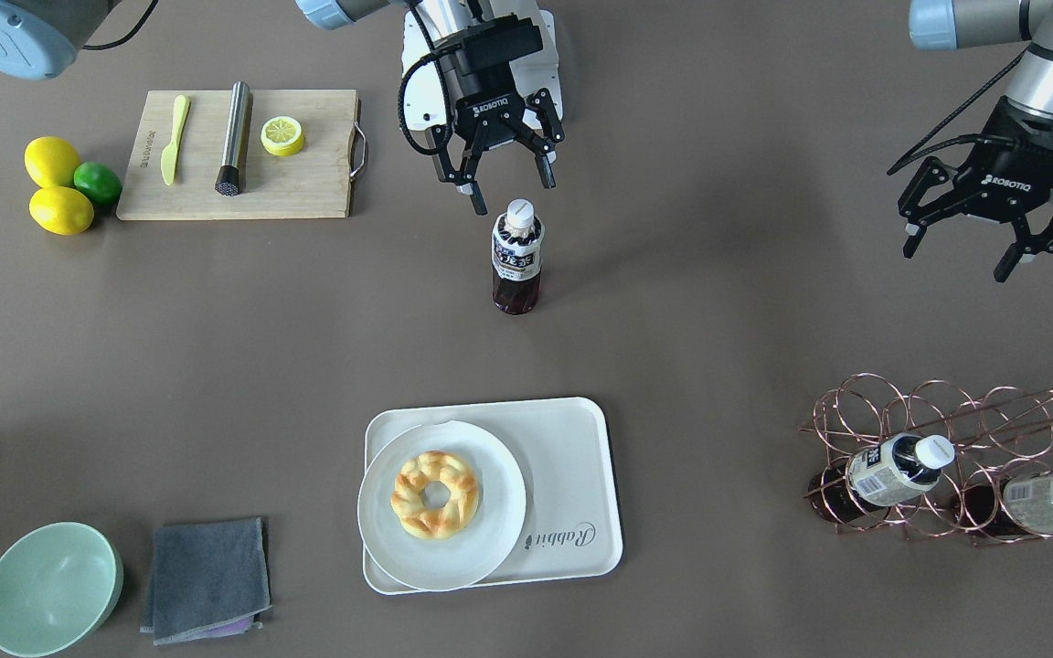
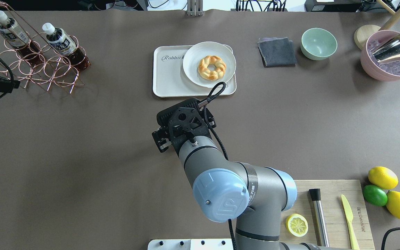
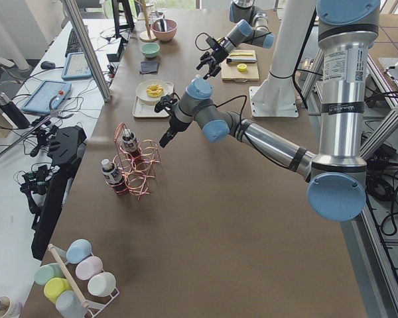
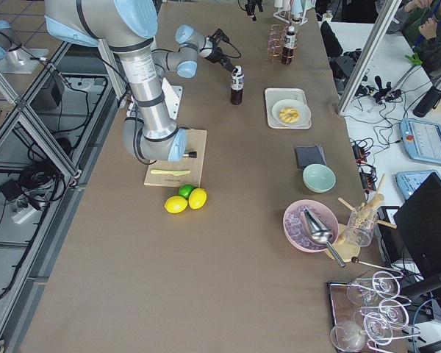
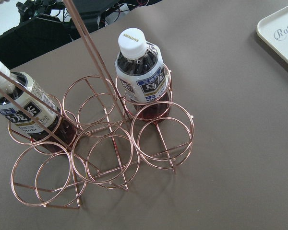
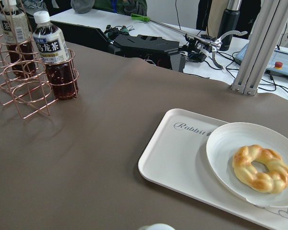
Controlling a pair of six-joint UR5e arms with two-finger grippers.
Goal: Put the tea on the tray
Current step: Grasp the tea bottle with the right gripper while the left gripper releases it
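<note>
The tea (image 1: 516,260), a small bottle of dark liquid with a white cap and a navy-and-white label, stands upright on the bare table; it also shows in the exterior right view (image 4: 237,85). My right gripper (image 1: 512,190) is open and empty, just behind the tea's cap, its fingers not touching the bottle. The overhead view hides the tea under my right wrist. Only its white cap (image 6: 156,226) shows at the bottom edge of the right wrist view. The cream tray (image 1: 572,457) marked "Rabbit" lies farther out, with a white plate and a donut (image 1: 435,494) on one half. My left gripper (image 1: 958,254) is open and empty.
A copper wire rack (image 1: 956,429) holds two more bottles (image 5: 141,79) below my left gripper. A cutting board (image 1: 307,183) bears a knife, a metal muddler and a lemon half. Lemons and a lime (image 1: 97,181), a green bowl (image 1: 51,589) and a grey cloth (image 1: 207,578) lie around.
</note>
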